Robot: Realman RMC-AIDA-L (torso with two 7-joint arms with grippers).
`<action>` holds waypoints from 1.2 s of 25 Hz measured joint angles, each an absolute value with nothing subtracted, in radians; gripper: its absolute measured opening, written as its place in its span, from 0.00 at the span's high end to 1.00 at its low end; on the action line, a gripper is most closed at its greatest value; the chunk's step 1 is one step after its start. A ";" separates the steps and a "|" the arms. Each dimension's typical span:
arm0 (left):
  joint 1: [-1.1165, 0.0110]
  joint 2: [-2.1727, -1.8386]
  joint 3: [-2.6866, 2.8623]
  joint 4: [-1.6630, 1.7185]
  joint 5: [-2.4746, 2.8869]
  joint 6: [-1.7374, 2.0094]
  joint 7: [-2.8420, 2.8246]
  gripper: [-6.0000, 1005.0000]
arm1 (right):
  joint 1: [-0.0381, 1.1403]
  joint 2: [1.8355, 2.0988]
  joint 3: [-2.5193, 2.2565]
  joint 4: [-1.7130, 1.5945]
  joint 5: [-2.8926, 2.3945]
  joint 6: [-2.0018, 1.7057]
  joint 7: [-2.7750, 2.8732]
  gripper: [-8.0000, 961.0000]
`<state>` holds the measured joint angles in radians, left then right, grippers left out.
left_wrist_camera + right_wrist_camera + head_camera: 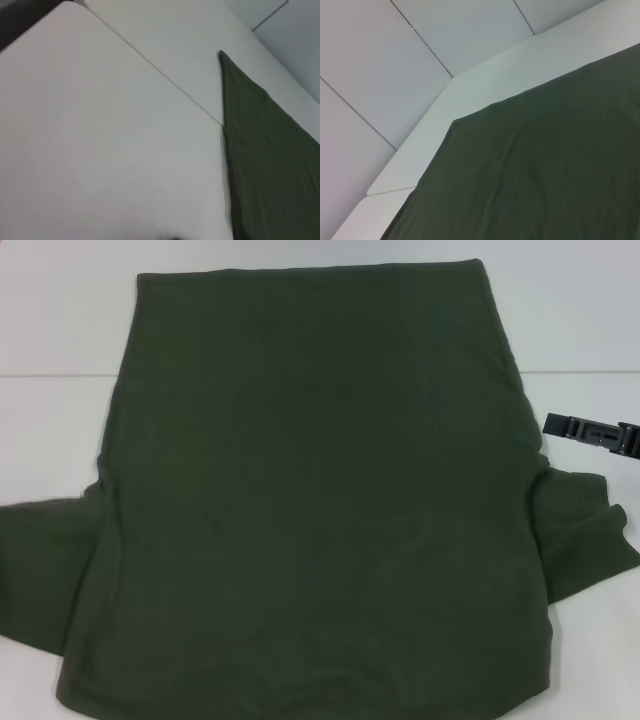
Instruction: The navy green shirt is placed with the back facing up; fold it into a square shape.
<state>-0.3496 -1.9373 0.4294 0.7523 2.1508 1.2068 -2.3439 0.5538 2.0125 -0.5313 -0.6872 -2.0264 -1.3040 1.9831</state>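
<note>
The navy green shirt [320,510] lies spread flat on the white table, plain side up. Its straight hem is at the far end and its two short sleeves stick out left and right near the front. In the head view a black part of my right gripper [592,432] shows at the right edge, just above the table beside the shirt's right side and behind the right sleeve [590,530]. The left wrist view shows one hem corner of the shirt [260,150]; the right wrist view shows another corner [540,165]. My left gripper does not show.
The white table [60,340] has a thin seam [50,375] running across it behind the shirt's middle. Bare tabletop lies to the left and right of the shirt's far half. Grey wall panels [395,60] stand beyond the table's far edge.
</note>
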 joint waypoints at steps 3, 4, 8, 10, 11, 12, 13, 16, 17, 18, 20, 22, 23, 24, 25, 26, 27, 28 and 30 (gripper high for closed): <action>-0.366 -1.922 0.435 0.748 2.160 1.219 -2.356 0.99 | 0.554 2.012 -0.531 -0.687 -2.026 -1.304 1.983 0.02; -0.374 -1.920 0.437 0.750 2.172 1.226 -2.363 0.99 | 0.554 2.012 -0.531 -0.687 -2.026 -1.305 1.983 0.02; -0.412 -1.922 0.445 0.771 2.235 1.281 -2.402 0.99 | 0.554 2.013 -0.531 -0.687 -2.026 -1.315 1.983 0.02; -0.424 -1.935 0.446 0.803 2.243 1.334 -2.418 0.99 | 0.554 2.013 -0.531 -0.687 -2.026 -1.316 1.984 0.02; -0.428 -1.949 0.445 0.836 2.243 1.368 -2.433 0.99 | 0.554 2.013 -0.531 -0.687 -2.026 -1.316 1.984 0.02; -0.431 -1.965 0.445 0.873 2.242 1.399 -2.451 0.99 | 0.554 2.013 -0.531 -0.687 -2.026 -1.318 1.984 0.02; -0.434 -1.976 0.445 0.904 2.242 1.422 -2.468 0.99 | 0.554 2.013 -0.531 -0.687 -2.026 -1.320 1.985 0.02; -0.456 -2.002 0.446 0.952 2.247 1.484 -2.509 0.99 | 0.554 2.013 -0.531 -0.687 -2.026 -1.323 1.986 0.02; -0.468 -2.006 0.446 0.948 2.248 1.501 -2.520 0.99 | 0.554 2.013 -0.531 -0.687 -2.026 -1.323 1.987 0.02; -0.481 -2.007 0.446 0.938 2.248 1.511 -2.528 0.99 | 0.554 2.013 -0.531 -0.687 -2.026 -1.323 1.987 0.02; -0.506 -2.013 0.450 0.906 2.249 1.511 -2.534 0.99 | 0.554 2.013 -0.531 -0.687 -2.026 -1.323 1.986 0.02; -0.531 -2.024 0.466 0.872 2.250 1.495 -2.534 0.99 | 0.554 2.012 -0.531 -0.687 -2.026 -1.324 1.987 0.02; -0.542 -2.030 0.475 0.857 2.250 1.484 -2.534 0.99 | 0.554 2.013 -0.531 -0.687 -2.026 -1.324 1.986 0.02; -0.553 -2.037 0.486 0.843 2.250 1.469 -2.533 0.99 | 0.554 2.013 -0.531 -0.687 -2.026 -1.324 1.986 0.02; -0.563 -2.045 0.497 0.827 2.250 1.447 -2.530 0.99 | 0.554 2.012 -0.531 -0.687 -2.026 -1.324 1.986 0.02; -0.572 -2.051 0.508 0.812 2.251 1.428 -2.528 0.99 | 0.554 2.012 -0.531 -0.687 -2.026 -1.324 1.986 0.02; -0.579 -2.053 0.519 0.796 2.251 1.407 -2.524 0.99 | 0.553 2.012 -0.531 -0.687 -2.026 -1.324 1.986 0.02; -0.585 -2.052 0.527 0.774 2.251 1.391 -2.524 0.98 | 0.553 2.012 -0.531 -0.687 -2.026 -1.324 1.986 0.02; -0.600 -2.038 0.536 0.722 2.251 1.368 -2.523 0.98 | 0.549 2.011 -0.531 -0.687 -2.026 -1.324 1.987 0.02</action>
<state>-0.5999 -2.0384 0.5359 0.7218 2.2507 1.3685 -2.5232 0.5487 2.0114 -0.5308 -0.6872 -2.0264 -1.3245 1.9871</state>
